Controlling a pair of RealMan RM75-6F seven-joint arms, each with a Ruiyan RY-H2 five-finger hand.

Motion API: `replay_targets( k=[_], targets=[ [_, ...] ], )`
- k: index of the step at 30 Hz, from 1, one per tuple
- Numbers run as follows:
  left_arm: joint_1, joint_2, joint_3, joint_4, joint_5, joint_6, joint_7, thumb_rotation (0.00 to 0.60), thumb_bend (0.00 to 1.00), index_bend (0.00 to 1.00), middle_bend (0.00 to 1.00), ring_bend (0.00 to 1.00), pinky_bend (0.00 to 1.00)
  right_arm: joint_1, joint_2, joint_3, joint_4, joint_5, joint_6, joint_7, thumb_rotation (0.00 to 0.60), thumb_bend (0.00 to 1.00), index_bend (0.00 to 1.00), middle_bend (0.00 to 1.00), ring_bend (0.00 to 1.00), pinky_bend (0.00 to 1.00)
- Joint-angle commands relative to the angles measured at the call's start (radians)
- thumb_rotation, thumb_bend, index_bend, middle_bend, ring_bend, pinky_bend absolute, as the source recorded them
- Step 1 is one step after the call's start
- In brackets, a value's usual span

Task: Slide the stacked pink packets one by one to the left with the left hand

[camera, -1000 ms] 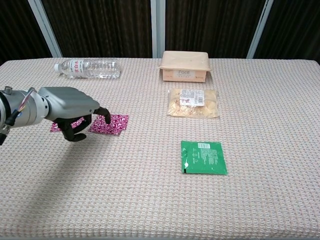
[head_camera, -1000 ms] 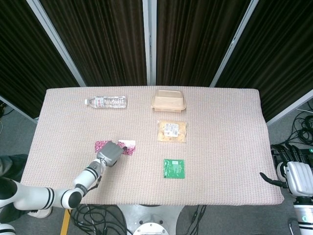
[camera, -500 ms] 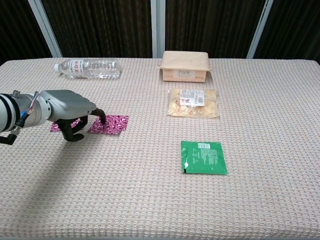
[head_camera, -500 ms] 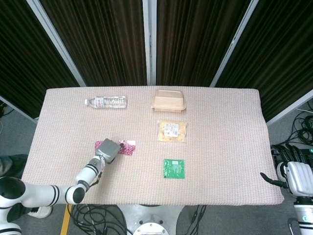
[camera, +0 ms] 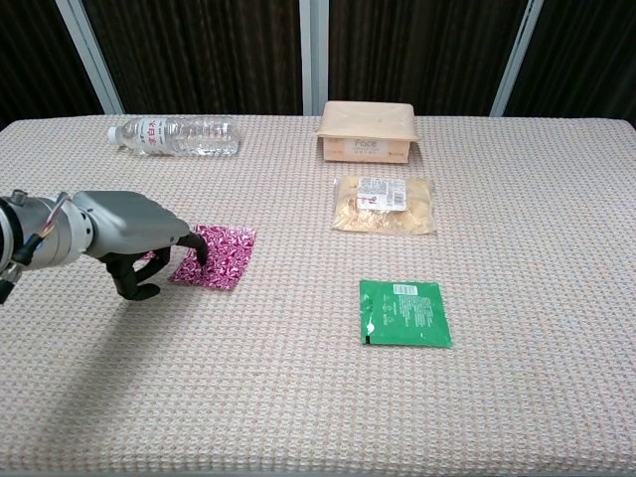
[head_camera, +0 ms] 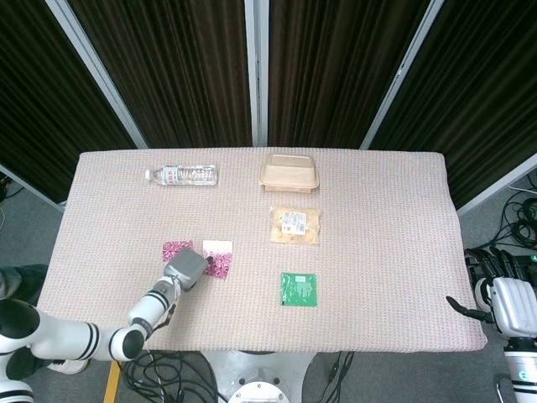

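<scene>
Chest view caught the left hand (camera: 129,238) low over the bench (camera: 298,397), fingers curled down, fingertips (camera: 199,250) pressing the pink packets (camera: 217,255), gripping nothing. One packet (head_camera: 174,249) peeked out further left. Looked like mid-slide; next called for steady drag toward the near edge. Right hand (head_camera: 503,302) hung off-bench, state unclear.

Dark curtains (head_camera: 168,67) behind table (head_camera: 377,252); grey floor (head_camera: 33,243), cables (head_camera: 516,222) at right

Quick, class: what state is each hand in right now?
Left hand: fingers curled down, fingertips pressing on a pink packet, not gripping it.
Right hand: off the table's right edge; open or shut cannot be told.
</scene>
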Motion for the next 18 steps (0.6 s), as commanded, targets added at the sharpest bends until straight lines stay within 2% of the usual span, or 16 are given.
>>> replay_targets(
  k=[1, 10, 14, 18],
  targets=[
    [-0.006, 0.006, 0.012, -0.033, -0.020, 0.031, 0.023, 0.600, 0.47, 0.27, 0.79, 0.79, 0.93, 0.000, 0.000, 0.000, 0.000, -0.001, 0.000, 0.001, 0.464, 0.05, 0.16, 0.16, 0.06, 0.01],
    [-0.020, 0.026, 0.009, -0.100, -0.057, 0.084, 0.046, 0.600, 0.47, 0.27, 0.79, 0.79, 0.93, -0.002, -0.001, 0.000, 0.001, -0.003, 0.005, 0.003, 0.464, 0.05, 0.16, 0.16, 0.06, 0.01],
    [0.000, 0.020, -0.023, -0.081, 0.009, 0.136, 0.001, 0.600, 0.46, 0.27, 0.79, 0.79, 0.93, -0.004, 0.001, 0.000, 0.002, -0.003, 0.007, 0.004, 0.462, 0.06, 0.16, 0.16, 0.06, 0.01],
    [0.033, -0.030, -0.059, 0.013, 0.122, 0.163, -0.081, 0.600, 0.41, 0.29, 0.79, 0.79, 0.93, -0.003, 0.001, 0.000, 0.001, -0.004, 0.005, 0.003, 0.464, 0.06, 0.16, 0.16, 0.06, 0.01]
  ],
)
